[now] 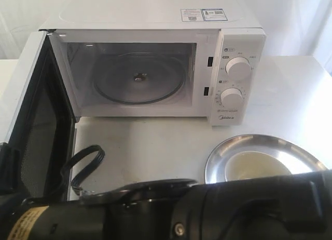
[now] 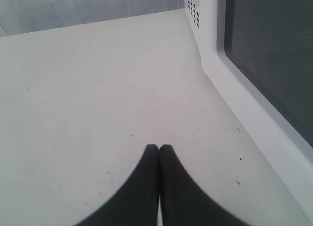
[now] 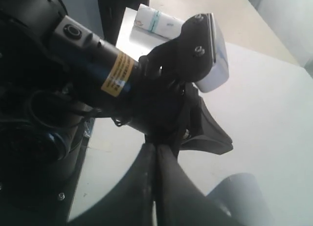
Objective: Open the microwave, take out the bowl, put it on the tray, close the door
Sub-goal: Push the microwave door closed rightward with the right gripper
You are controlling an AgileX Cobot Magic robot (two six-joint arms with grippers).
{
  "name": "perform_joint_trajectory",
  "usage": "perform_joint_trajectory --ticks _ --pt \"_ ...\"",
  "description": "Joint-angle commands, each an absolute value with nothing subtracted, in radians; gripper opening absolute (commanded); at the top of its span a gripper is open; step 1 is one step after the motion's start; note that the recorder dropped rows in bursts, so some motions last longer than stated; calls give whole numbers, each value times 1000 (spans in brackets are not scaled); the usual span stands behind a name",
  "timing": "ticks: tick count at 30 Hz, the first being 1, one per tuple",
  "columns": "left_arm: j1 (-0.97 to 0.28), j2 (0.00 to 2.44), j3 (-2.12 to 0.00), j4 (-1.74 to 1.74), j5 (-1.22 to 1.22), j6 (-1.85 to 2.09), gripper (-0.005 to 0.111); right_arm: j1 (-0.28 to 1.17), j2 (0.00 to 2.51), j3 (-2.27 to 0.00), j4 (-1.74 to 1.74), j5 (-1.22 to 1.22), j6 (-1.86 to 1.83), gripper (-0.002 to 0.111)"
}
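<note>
The white microwave stands open, with only its glass turntable inside. Its door is swung out to the left, dark mesh side facing in. The cream bowl sits in the silver tray at the front right. My left gripper is shut and empty over the white table, beside the outer face of the door. My right gripper is shut on nothing and points at the left arm. Neither gripper's fingertips show in the exterior view.
Black arm bodies fill the bottom of the exterior view and hide the tray's near edge. A black cable loop sticks up from the arm by the open door. A white camera box sits on the left wrist.
</note>
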State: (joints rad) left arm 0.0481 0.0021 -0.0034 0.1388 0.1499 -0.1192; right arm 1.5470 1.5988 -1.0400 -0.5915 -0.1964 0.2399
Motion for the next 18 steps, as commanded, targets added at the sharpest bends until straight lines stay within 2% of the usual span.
perform_joint_trajectory --ticks 1,10,14,18 --pt "47 0 0 135 149 -125 0 1552 1606 -1063 -542 -127 228 0" --pt "47 0 0 135 149 -125 0 1550 1593 -1086 -536 239 320 0" --pt "47 0 0 135 149 -125 0 1550 1560 -1086 -675 383 474 0" --pt "47 0 0 135 149 -125 0 1554 1508 -1084 -877 669 736 0"
